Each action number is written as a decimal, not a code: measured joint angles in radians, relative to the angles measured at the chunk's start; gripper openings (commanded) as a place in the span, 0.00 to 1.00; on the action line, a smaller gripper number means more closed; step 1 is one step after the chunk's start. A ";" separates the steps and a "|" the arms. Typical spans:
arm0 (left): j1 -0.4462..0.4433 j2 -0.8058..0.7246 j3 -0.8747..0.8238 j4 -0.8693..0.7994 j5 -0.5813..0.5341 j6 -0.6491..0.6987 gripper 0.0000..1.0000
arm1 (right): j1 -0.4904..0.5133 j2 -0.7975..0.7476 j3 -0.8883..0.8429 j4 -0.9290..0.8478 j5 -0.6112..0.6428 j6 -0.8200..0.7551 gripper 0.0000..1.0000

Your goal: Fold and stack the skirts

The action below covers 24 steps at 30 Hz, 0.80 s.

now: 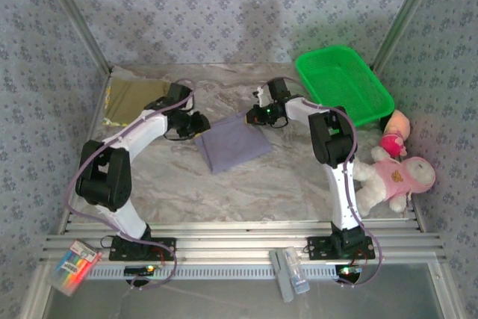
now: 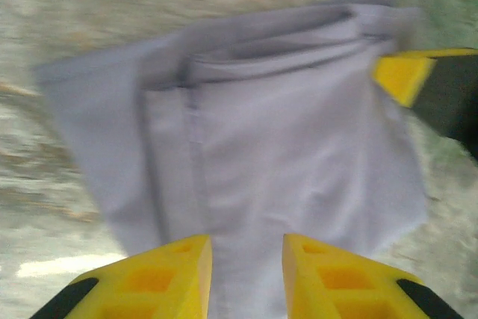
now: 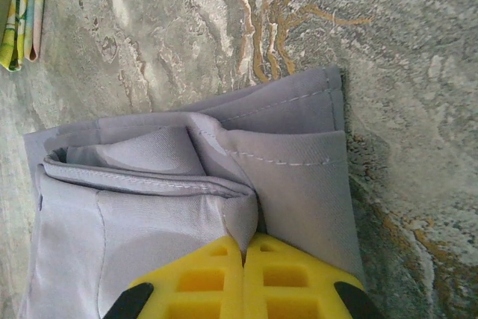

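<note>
the grey-lavender skirt point(image 1: 233, 143) sits folded into a rough square in the middle of the marbled table point(image 1: 299, 184). we can see its layers stacked up, with stitched hems along one side. our right gripper point(image 3: 244, 248) is squeezed fully together on a bunched fold at the skirt's far corner. our left gripper point(image 2: 246, 248) hangs over the opposite edge, jaws a little apart, cloth under the gap, gripping nothing. an olive-khaki skirt point(image 1: 134, 96) lies flat at the far left. the green basket point(image 1: 343, 84) is far right, and the pink plush toys point(image 1: 396, 173) sit beside the right arm, well apart from the skirt.
</note>
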 measured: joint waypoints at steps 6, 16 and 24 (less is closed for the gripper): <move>-0.135 0.072 0.000 0.069 0.053 -0.134 0.31 | 0.002 0.000 0.002 -0.003 0.014 0.015 0.00; -0.151 0.160 -0.115 0.101 0.066 -0.212 0.33 | 0.004 -0.046 -0.059 0.010 0.060 0.072 0.05; -0.109 0.125 -0.089 0.069 0.125 -0.066 0.77 | 0.005 -0.160 -0.140 -0.004 0.106 0.131 0.52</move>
